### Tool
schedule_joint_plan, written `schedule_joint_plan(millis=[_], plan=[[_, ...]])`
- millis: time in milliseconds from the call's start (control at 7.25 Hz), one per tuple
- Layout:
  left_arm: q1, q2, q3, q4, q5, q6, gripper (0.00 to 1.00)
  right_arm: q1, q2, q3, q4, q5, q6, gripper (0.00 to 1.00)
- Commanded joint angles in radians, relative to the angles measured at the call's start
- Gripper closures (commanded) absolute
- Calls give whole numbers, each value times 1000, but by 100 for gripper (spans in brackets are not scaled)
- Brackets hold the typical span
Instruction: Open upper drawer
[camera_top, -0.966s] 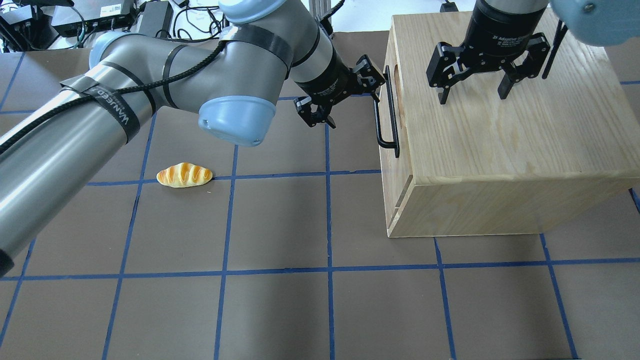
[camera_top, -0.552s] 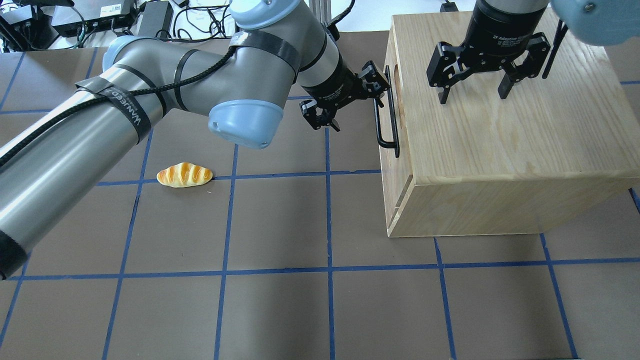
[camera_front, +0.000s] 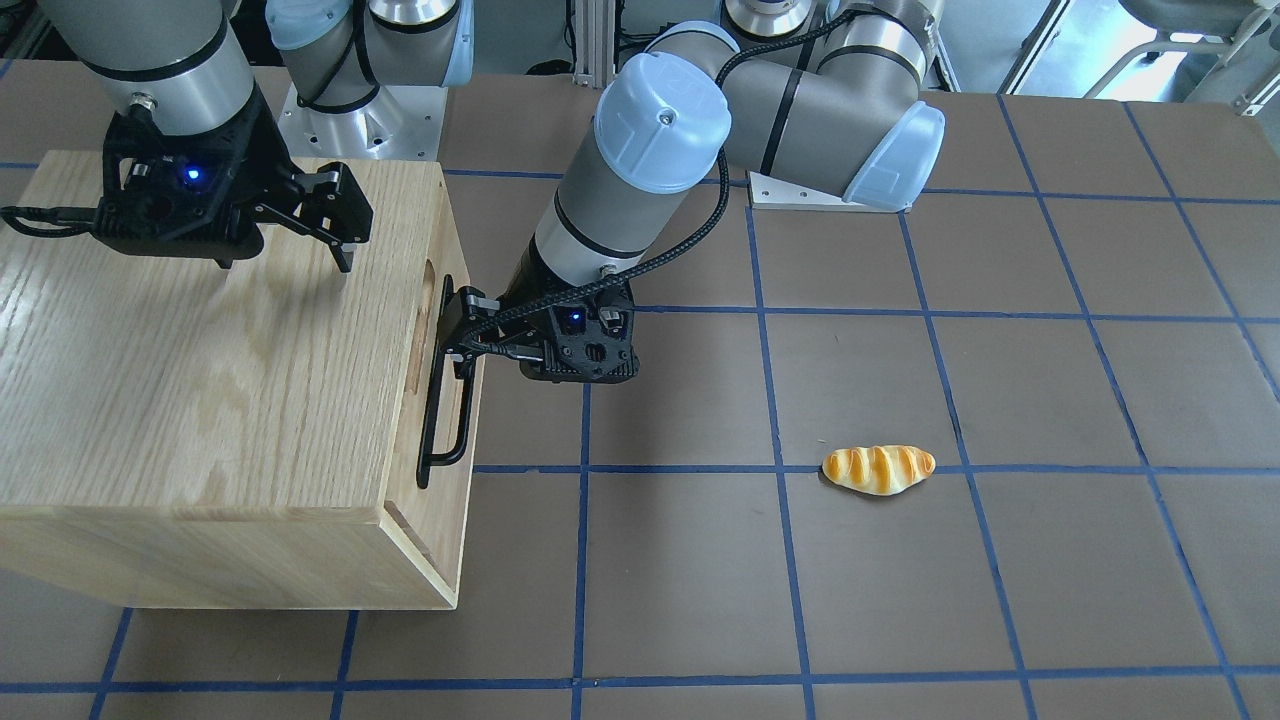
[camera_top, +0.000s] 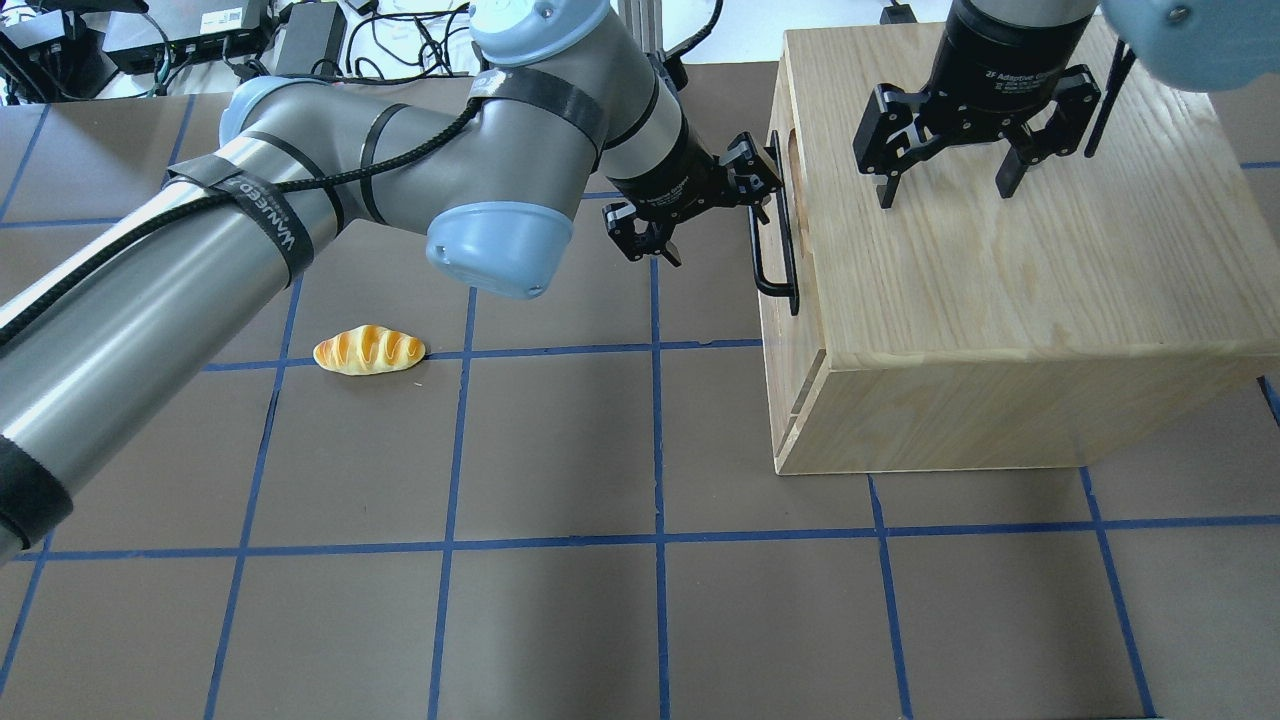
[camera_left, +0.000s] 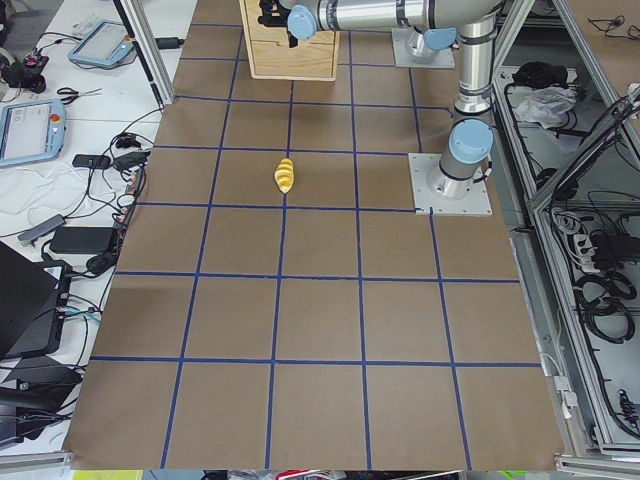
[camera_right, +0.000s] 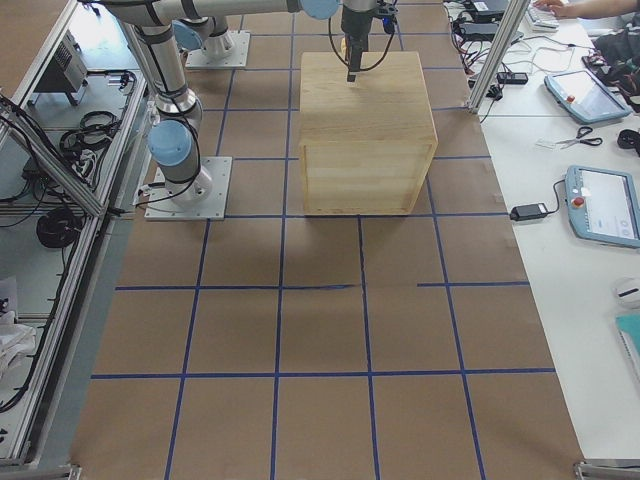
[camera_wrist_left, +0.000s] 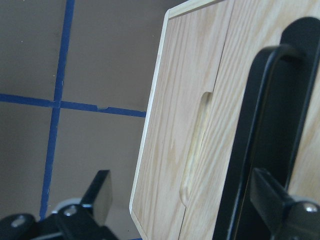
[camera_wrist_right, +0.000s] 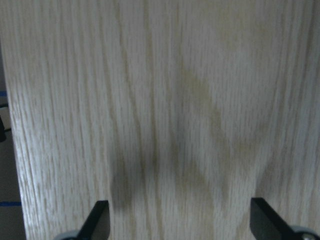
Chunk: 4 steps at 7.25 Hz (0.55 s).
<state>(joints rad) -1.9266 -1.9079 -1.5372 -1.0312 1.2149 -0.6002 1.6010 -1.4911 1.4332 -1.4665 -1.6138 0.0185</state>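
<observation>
The left arm (camera_top: 200, 260) and right arm (camera_front: 150, 40) are silver-grey tubes with pale blue joint caps (camera_top: 498, 250), the left one wrapped in black tape bands (camera_top: 265, 215) with white lettering and trailing a braided black cable (camera_front: 720, 195), while the black left gripper (camera_top: 700, 208) and right gripper (camera_top: 947, 188) each show a small blue light (camera_front: 191, 176).
</observation>
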Motion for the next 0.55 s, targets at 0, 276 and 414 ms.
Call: schedule_joint_plan(millis=[0,276,414], plan=[[0,-2,-3,-1,2,51,0,0,0,0,0,0,1,0],[1,-8,-7,-3,8,103,0,0,0,0,0,0,1,0],[1,-11,-11,-6,9,105,0,-1,0,0,0,0,1,0]])
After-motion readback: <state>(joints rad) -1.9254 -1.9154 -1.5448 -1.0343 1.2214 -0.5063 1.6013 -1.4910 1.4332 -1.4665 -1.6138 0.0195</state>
